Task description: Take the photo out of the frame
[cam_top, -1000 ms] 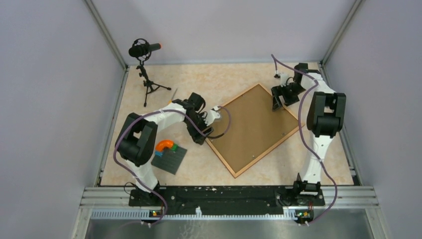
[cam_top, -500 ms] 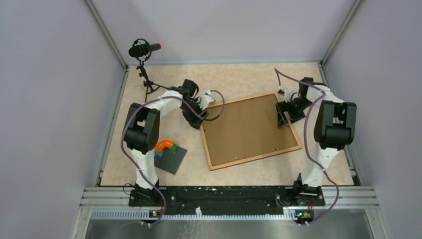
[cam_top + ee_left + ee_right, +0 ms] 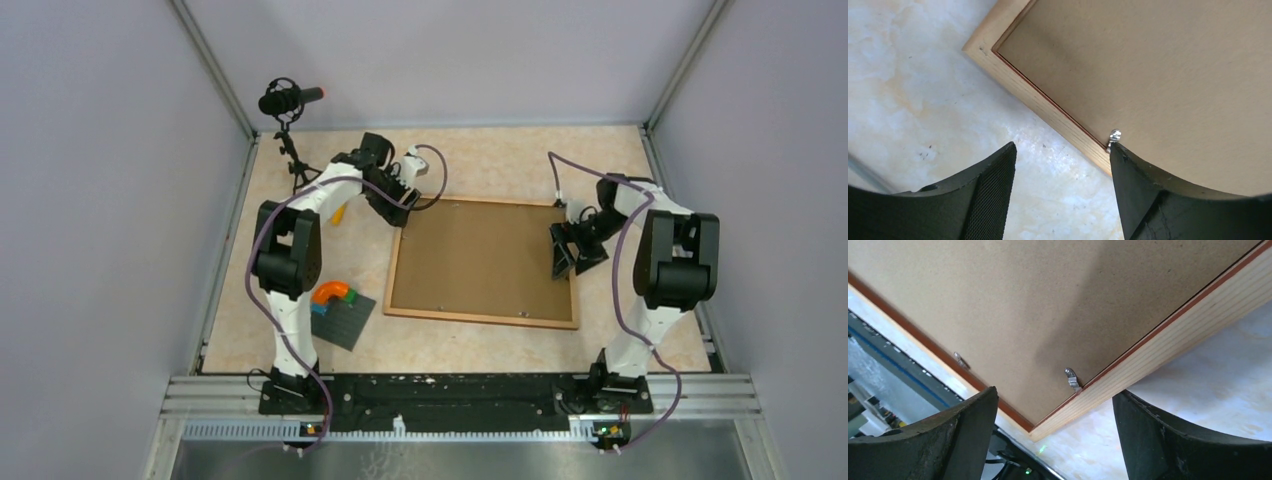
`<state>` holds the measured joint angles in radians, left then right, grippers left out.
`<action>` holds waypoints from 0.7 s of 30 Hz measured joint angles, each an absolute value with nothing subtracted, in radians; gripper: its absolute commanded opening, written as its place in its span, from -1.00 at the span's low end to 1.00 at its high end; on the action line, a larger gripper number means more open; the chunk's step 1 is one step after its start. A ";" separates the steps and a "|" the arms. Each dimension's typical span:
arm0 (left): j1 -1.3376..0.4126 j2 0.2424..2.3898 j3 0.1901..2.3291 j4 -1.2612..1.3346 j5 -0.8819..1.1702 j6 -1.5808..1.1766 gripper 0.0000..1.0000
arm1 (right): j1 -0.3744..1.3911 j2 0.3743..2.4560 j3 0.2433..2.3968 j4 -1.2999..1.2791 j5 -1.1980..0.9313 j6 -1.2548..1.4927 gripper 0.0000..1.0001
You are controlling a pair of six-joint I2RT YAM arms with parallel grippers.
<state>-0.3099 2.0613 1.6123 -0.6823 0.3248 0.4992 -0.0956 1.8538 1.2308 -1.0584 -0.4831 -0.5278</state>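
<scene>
The frame [image 3: 480, 262] lies face down on the table with its brown fibreboard back up. The photo is hidden beneath the back. My left gripper [image 3: 399, 214] is open at the frame's far left corner. In the left wrist view [image 3: 1062, 150] its right finger [image 3: 1148, 190] touches a small metal clip [image 3: 1114, 135] on the wooden border [image 3: 1038, 105]. My right gripper [image 3: 560, 255] is open at the frame's right edge. In the right wrist view [image 3: 1055, 395] it straddles a corner of the frame [image 3: 1023, 300], near a clip [image 3: 1072, 379].
A microphone on a tripod [image 3: 290, 100] stands at the far left. A grey studded baseplate [image 3: 340, 320] with an orange arch [image 3: 332, 292] lies at the near left of the frame. Enclosure walls surround the table.
The frame has turned clockwise from a diamond position to nearly square with the table. My left gripper moved away from me with its corner, and my right gripper moved nearer.
</scene>
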 measured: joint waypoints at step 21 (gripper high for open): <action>0.017 1.946 1.434 -0.515 0.194 0.365 0.33 | -0.128 1.654 1.619 -1.052 -0.569 -0.442 0.81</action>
